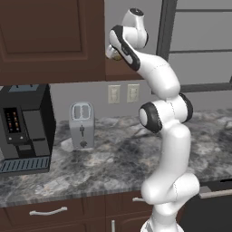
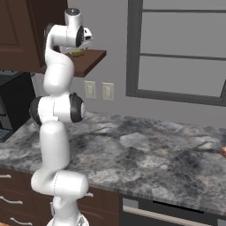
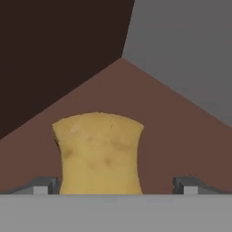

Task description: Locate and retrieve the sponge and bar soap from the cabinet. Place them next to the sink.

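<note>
While my hand (image 3: 116, 186) reaches into the cabinet (image 1: 50, 41), its fingers spread apart, the sponge (image 3: 97, 152) lies flat on the shelf between them. I judge it light and squashy; pinch its narrow sides.

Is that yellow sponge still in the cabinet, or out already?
In. The sponge lies on the cabinet shelf, between the open gripper tips.

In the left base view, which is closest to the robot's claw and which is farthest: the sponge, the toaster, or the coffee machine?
1. The sponge, right at the claw, up on the cabinet shelf.
2. The toaster, below on the counter.
3. The coffee machine, far left on the counter.
</note>
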